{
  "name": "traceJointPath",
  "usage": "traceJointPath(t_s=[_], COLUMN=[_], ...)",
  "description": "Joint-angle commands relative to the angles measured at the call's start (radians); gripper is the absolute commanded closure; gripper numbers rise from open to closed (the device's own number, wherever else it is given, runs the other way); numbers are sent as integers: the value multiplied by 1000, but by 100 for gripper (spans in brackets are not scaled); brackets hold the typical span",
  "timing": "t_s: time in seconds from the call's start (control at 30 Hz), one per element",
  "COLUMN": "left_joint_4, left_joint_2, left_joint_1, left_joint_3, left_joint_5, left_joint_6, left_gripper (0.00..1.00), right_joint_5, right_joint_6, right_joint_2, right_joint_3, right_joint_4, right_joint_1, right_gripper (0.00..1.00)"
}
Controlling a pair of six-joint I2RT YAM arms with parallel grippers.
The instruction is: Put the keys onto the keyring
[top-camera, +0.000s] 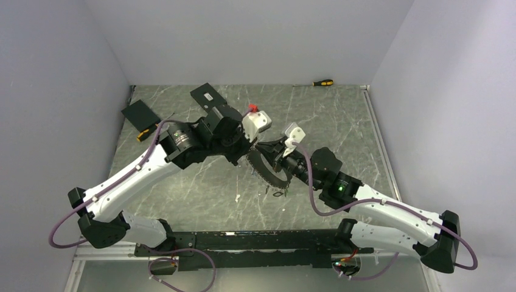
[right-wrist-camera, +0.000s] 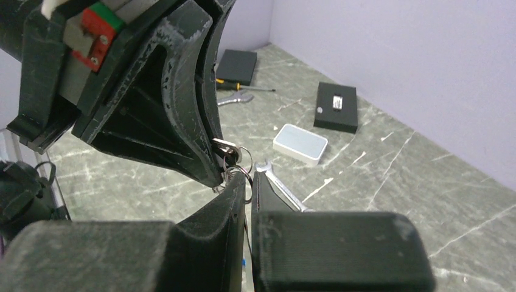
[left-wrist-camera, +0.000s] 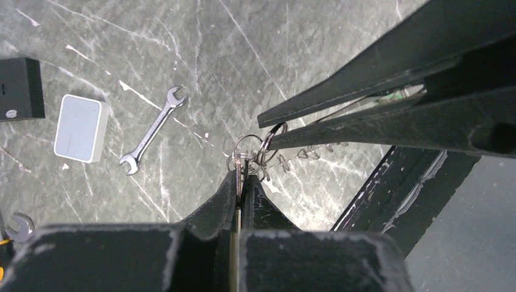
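In the top view the keyring [top-camera: 268,174], a dark wire loop fringed with small keys, hangs between the two arms above the table. My right gripper [right-wrist-camera: 249,180] is shut on its thin wire, which runs down between the fingers. My left gripper [left-wrist-camera: 241,177] is shut on a flat silver key [left-wrist-camera: 240,172] that carries small split rings [left-wrist-camera: 245,148]. The two grippers meet tip to tip, with the key's ring [right-wrist-camera: 230,148] touching the right fingertips. More keys [left-wrist-camera: 304,154] dangle from the wire below the right gripper's fingers [left-wrist-camera: 365,125].
A silver wrench [left-wrist-camera: 152,131], a white box [left-wrist-camera: 81,128] and a black box [left-wrist-camera: 21,88] lie on the marble table beyond the grippers. A second black box [right-wrist-camera: 237,64], a screwdriver [right-wrist-camera: 234,86] and another wrench [right-wrist-camera: 234,98] lie near the wall. A yellow-handled screwdriver [top-camera: 322,82] lies at the back edge.
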Motion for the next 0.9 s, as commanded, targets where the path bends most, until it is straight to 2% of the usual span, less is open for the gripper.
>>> traceJointPath(t_s=[0.0, 0.13, 0.23, 0.47, 0.7, 0.8, 0.87], left_joint_4=[-191, -230, -169, -91, 238, 237, 189], left_joint_2=[26, 54, 1, -60, -232, -236, -213], left_joint_1=[-32, -31, -32, -34, -32, -32, -33], left_joint_3=[94, 139, 108, 58, -234, -214, -172], left_joint_5=[137, 75, -3, 156, 142, 183, 172], left_joint_6=[-167, -147, -120, 76, 203, 234, 236], left_gripper=[100, 100, 100, 98, 98, 95, 90], right_joint_5=[158, 145, 126, 45, -67, -73, -75], right_joint_6=[-82, -66, -42, 69, 203, 196, 197], right_joint_2=[7, 19, 28, 56, 85, 99, 90], right_joint_3=[106, 105, 111, 113, 146, 167, 156], right_joint_4=[240, 220, 189, 138, 95, 44, 47], right_joint_1=[-39, -39, -40, -71, -137, -149, -154], right_gripper=[100, 100, 100, 100, 100, 100, 100])
